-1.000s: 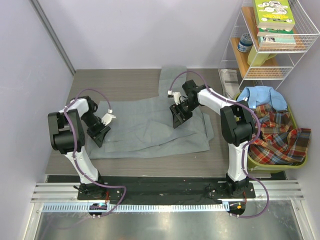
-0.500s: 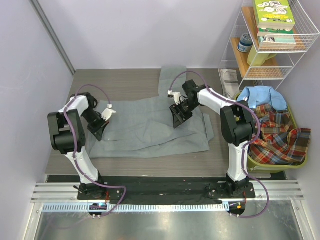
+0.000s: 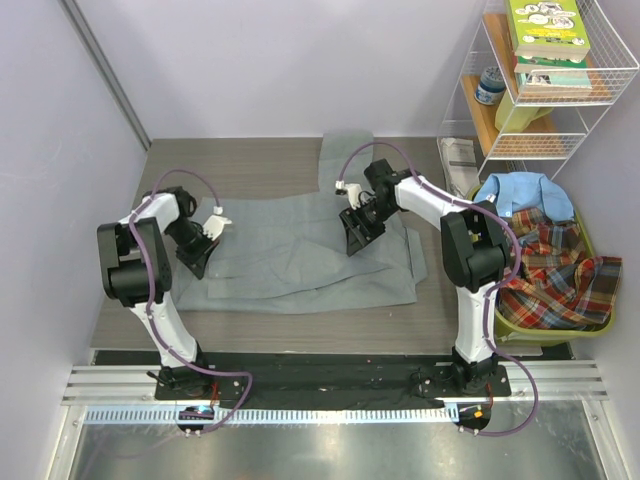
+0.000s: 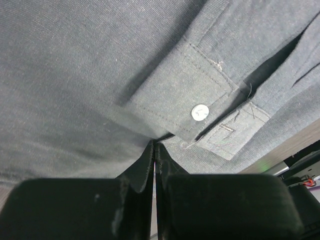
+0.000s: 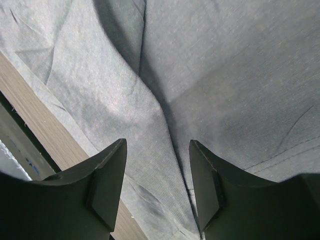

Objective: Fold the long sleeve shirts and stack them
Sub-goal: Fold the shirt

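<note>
A grey long sleeve shirt (image 3: 300, 255) lies spread across the middle of the table. My left gripper (image 3: 194, 257) is at its left edge, and in the left wrist view the left gripper (image 4: 154, 148) is shut on a pinch of the grey cloth, just below a buttoned cuff (image 4: 201, 112). Over the shirt's upper right part, my right gripper (image 3: 356, 234) points down. Seen from the right wrist, that gripper (image 5: 156, 150) is open, with a crease of the grey shirt (image 5: 150, 95) lying between the fingers. A light blue shirt (image 3: 525, 192) and a red-green plaid shirt (image 3: 555, 270) lie at the right.
The blue and plaid shirts fill a green basket (image 3: 500, 322) beside the table's right edge. A white wire shelf (image 3: 560, 110) with books (image 3: 545, 30) stands at the back right. More grey cloth (image 3: 345, 150) lies at the table's far edge. Walls close in on both sides.
My left gripper has shut on the grey shirt's left edge and shifted a little back, drawing the near left corner of the cloth inward. The right arm has not moved.
</note>
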Controlling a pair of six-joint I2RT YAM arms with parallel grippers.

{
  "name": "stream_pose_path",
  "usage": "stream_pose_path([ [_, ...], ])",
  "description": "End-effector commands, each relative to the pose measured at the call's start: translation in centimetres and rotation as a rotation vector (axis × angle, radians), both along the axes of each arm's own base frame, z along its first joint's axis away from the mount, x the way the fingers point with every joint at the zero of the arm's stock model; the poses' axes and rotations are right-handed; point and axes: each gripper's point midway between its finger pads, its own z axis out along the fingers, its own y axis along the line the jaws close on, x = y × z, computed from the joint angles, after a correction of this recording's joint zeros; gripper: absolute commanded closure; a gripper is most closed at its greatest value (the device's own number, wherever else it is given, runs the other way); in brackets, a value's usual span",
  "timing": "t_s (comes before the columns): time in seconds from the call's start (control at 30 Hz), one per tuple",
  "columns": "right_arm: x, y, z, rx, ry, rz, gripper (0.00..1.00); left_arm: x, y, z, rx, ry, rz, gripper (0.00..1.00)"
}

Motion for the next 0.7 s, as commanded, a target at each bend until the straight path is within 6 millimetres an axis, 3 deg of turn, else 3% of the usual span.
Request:
stream_pose_path([
  [0.0, 2.1, 1.4, 2.0, 0.053, -0.057, -0.015, 0.41, 0.5, 0.0, -0.4, 0.005, -0.015, 0.012, 1.00],
  [0.17, 3.4, 3.2, 2.5, 0.112, -0.054, -0.034, 0.41, 0.7, -0.3, -0.4, -0.005, -0.021, 0.013, 1.00],
  [0.43, 4.7, 7.9, 2.7, 0.196, -0.078, -0.017, 0.35, 0.7, -0.4, -0.5, -0.015, -0.023, 0.019, 1.00],
  [0.67, 4.2, 10.0, 0.6, 0.155, -0.074, 0.032, 0.35, 0.9, -0.6, -0.3, -0.024, -0.032, 0.027, 1.00],
])
